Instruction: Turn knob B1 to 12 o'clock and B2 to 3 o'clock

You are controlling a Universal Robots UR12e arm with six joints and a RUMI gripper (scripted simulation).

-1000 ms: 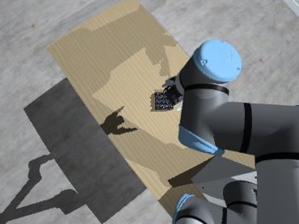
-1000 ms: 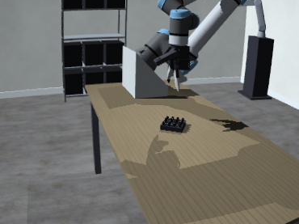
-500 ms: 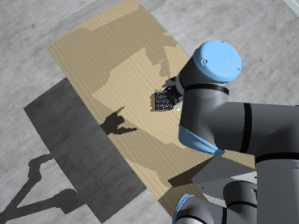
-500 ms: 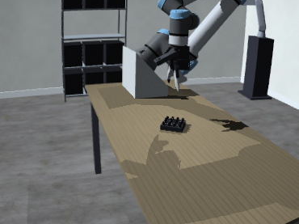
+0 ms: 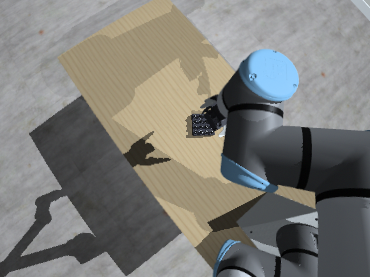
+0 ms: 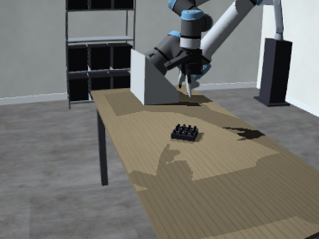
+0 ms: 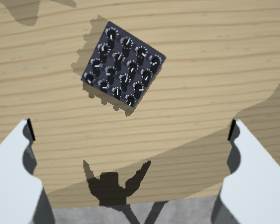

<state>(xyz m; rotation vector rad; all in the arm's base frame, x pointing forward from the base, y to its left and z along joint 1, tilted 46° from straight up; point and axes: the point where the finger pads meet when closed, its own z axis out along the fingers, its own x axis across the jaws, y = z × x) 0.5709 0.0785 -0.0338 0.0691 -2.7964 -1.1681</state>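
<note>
Matt grained wood table [image 6: 241, 186]; matt black plastic-looking knob box [image 7: 123, 65].

Knob box [image 7: 123, 65] below me: small black square block, flat on wooden table [image 7: 210, 65], turned diagonal in my wrist view. Top carries grid of small dark knobs with white marks; individual pointer positions too small to read. Nothing touching it.

Bright, even light casts sharp arm shadows across the table [image 6: 241, 191]; pixelated edges.
</note>
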